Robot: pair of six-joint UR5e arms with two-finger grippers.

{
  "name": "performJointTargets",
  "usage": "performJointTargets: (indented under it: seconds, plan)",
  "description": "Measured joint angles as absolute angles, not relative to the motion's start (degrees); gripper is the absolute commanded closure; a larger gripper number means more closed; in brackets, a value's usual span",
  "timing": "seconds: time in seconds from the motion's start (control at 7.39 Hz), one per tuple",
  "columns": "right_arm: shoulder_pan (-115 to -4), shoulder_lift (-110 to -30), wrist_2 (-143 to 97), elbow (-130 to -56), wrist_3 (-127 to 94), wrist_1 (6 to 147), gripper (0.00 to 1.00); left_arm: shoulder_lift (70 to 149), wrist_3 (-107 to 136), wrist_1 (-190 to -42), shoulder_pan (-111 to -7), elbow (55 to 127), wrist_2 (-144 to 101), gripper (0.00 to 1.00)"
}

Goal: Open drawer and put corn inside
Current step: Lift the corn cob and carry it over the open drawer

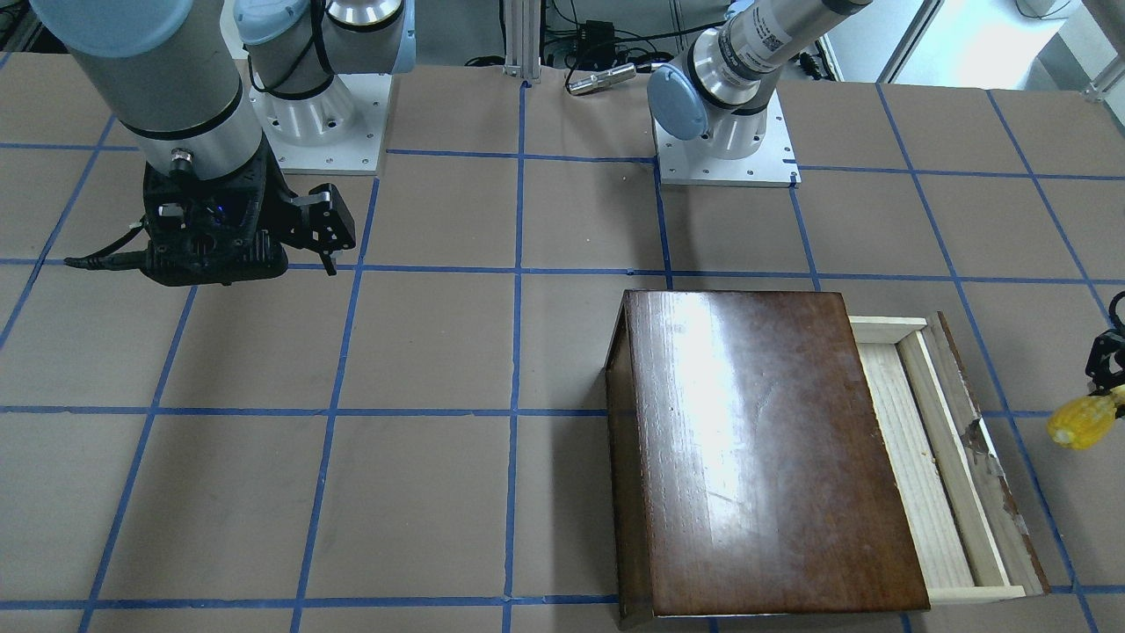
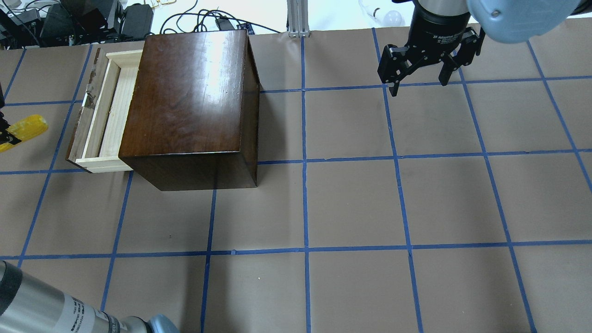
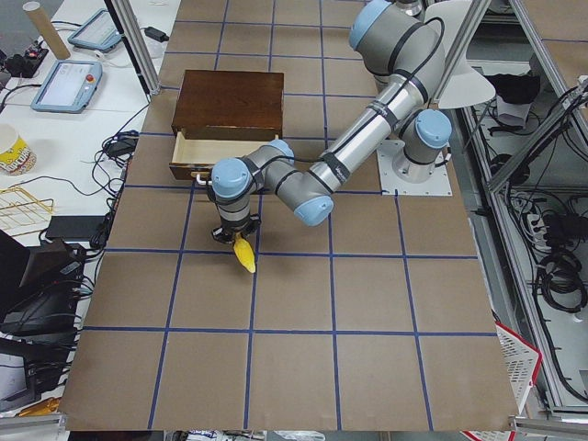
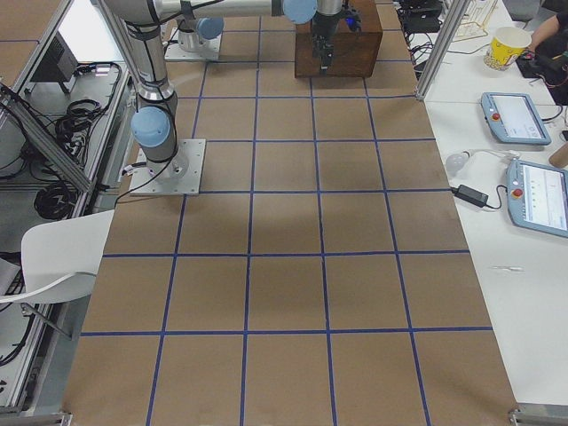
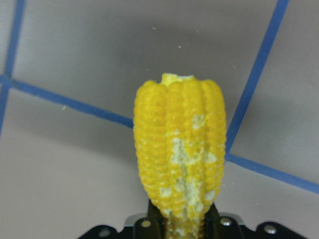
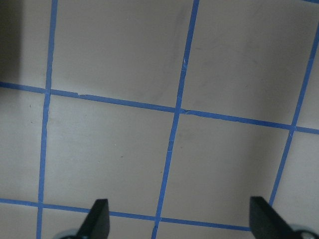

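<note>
I have the corn (image 5: 180, 149) pinched by one end in my left gripper (image 5: 183, 221), with the pulled-out drawer (image 2: 99, 115) near it. My right gripper (image 2: 420, 83) hangs spread wide, well apart from the box (image 2: 189, 97).

The flat dull-brown desk (image 1: 422, 492) is crossed by thin blue tape lines forming a grid of squares. The glossy dark-brown wooden box (image 1: 765, 448) shows reddish grain and a whitish glare streak on top. At the box's side, the shallow pale unfinished-wood drawer (image 1: 923, 475) is cream with fine straight grain. Its dark-brown front panel (image 1: 984, 448) carries scuffed whitish-grey patches. Beyond that panel from the box, the small bright yellow corn cob (image 5: 179, 149) has neat kernel rows, with pale cream blotches down 1 face. The left gripper (image 1: 1109, 385) and right gripper (image 2: 420, 85) are black. The arm tubes (image 1: 149, 79) are silver, with pale-blue joint caps (image 1: 678, 101).
</note>
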State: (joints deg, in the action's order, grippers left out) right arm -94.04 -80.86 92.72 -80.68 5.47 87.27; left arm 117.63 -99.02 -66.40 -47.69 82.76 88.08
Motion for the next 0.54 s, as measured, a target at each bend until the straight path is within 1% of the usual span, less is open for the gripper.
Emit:
performJointTargets:
  seconds: [0.27,0.54]
  plan:
    - [-94.04,-80.86,92.72,-80.68,5.53,87.27,0.0,116.26,-84.42,-73.43,-48.72,77.93,87.42,1.0]
    - [-94.04,-80.86,92.73,-80.69,5.5,87.27,0.0,114.6,-68.75,-76.68,-51.49,75.86,87.55,1.0]
